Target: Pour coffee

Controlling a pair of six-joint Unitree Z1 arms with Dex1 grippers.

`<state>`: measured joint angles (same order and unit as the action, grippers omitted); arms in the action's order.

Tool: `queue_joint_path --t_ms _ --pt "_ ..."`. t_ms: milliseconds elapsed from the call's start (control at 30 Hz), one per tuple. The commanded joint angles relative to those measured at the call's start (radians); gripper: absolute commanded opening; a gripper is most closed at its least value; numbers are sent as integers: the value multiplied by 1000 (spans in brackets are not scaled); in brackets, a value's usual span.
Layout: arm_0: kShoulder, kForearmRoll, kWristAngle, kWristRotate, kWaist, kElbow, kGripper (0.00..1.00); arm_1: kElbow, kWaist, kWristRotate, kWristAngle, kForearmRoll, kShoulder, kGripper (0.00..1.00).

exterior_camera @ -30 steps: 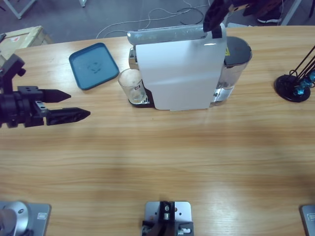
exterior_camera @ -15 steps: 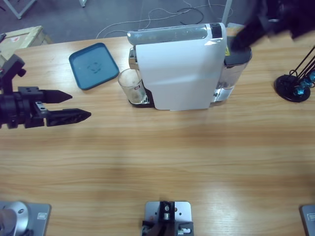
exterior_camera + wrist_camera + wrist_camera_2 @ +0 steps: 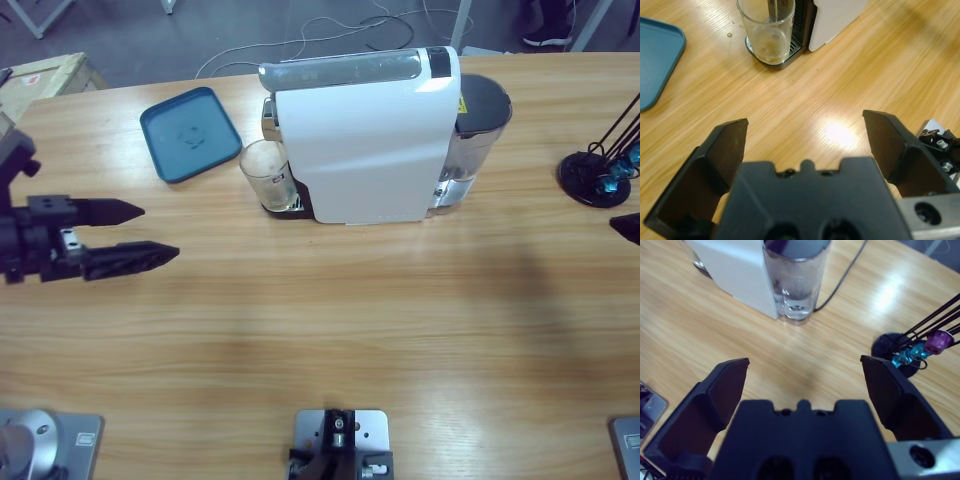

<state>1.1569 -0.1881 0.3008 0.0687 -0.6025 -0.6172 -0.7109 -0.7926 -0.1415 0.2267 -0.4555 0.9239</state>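
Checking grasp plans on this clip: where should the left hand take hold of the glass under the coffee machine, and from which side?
Best guess: grip the glass around its straight upright wall, about mid-height, coming level from the open table side where the left hand waits with jaws open. The coffee machine blocks the far side and overhangs the rim, so a top grasp looks poor. The coffee is shallow.

No lettering can be read; the yellow sticker (image 3: 462, 103) on the coffee machine (image 3: 360, 150) is illegible.
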Motion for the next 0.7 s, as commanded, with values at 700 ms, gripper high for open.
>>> queue_joint_path --t_ms 700 --pt "-60 14 22 -37 -8 28 1000 94 -7 25 -62 87 -5 1000"
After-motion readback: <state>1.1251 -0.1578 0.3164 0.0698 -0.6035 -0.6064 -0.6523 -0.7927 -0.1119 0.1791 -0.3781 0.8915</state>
